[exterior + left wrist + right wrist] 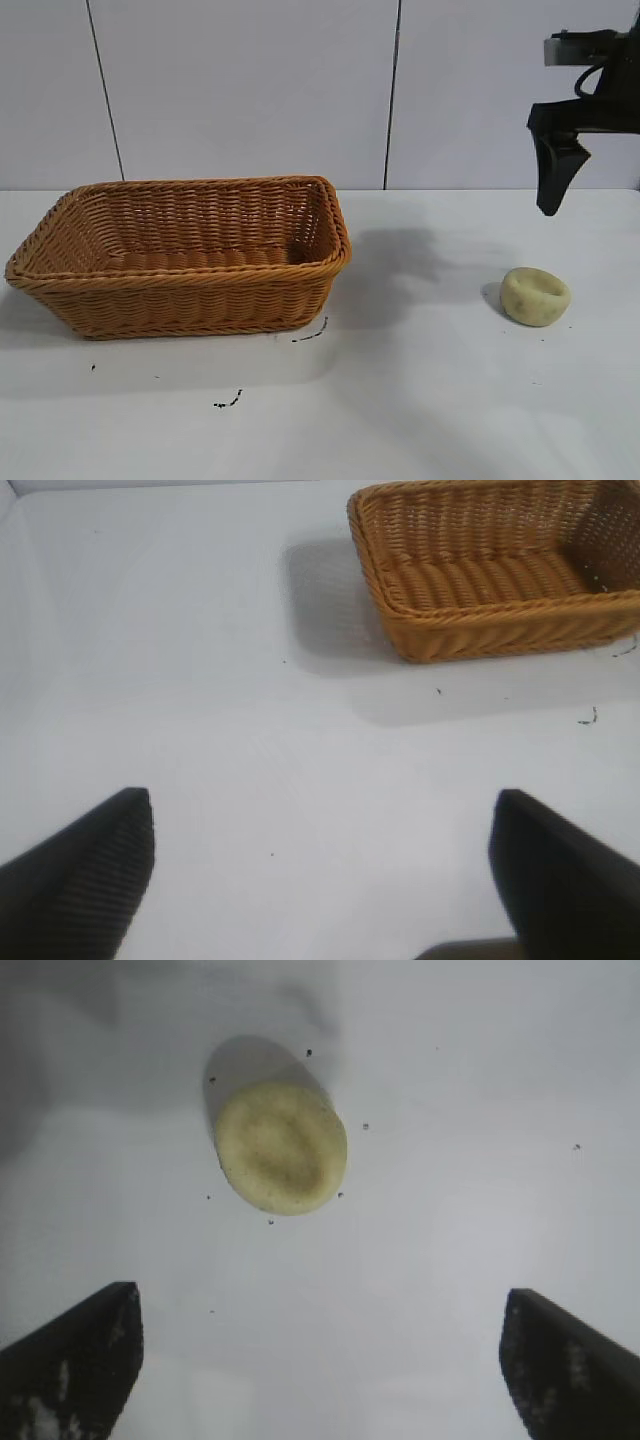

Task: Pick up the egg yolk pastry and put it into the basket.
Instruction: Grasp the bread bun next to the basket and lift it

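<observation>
The egg yolk pastry (pixel 535 295), a small pale yellow lump with a dented top, lies on the white table at the right; it also shows in the right wrist view (pixel 281 1147). The orange-brown wicker basket (pixel 60 280) stands at the left, empty, and shows in the left wrist view (pixel 480 640). My right gripper (pixel 549 205) hangs in the air above and a little behind the pastry, open and empty (pixel 322 1305). My left gripper (pixel 322 810) is open and empty over bare table, away from the basket; it is out of the exterior view.
Small dark crumbs (pixel 228 403) lie on the white table (pixel 400 400) in front of the basket. A white panelled wall (pixel 250 90) stands behind the table.
</observation>
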You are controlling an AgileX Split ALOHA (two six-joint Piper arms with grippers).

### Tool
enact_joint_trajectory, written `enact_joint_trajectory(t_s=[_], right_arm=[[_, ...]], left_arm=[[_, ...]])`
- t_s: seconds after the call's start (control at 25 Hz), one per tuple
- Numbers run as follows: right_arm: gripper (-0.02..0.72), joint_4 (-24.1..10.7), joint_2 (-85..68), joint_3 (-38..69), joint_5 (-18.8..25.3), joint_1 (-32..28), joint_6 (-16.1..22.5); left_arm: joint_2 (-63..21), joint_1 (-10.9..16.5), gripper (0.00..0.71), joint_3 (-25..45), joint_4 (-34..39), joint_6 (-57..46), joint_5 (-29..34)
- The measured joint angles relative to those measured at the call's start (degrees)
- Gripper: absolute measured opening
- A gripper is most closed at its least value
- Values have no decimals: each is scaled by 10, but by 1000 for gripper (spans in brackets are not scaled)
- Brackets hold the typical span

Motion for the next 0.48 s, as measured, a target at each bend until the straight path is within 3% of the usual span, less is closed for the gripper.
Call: enact_joint_trajectory(t_s=[0.28,0.48], right_arm=[[696,10,60,-3,-36,10,0],[696,23,107,-3,-87,10,0]], left_arm=[[0,0,693,0,0,0,0],[0,0,693,0,0,0,0]])
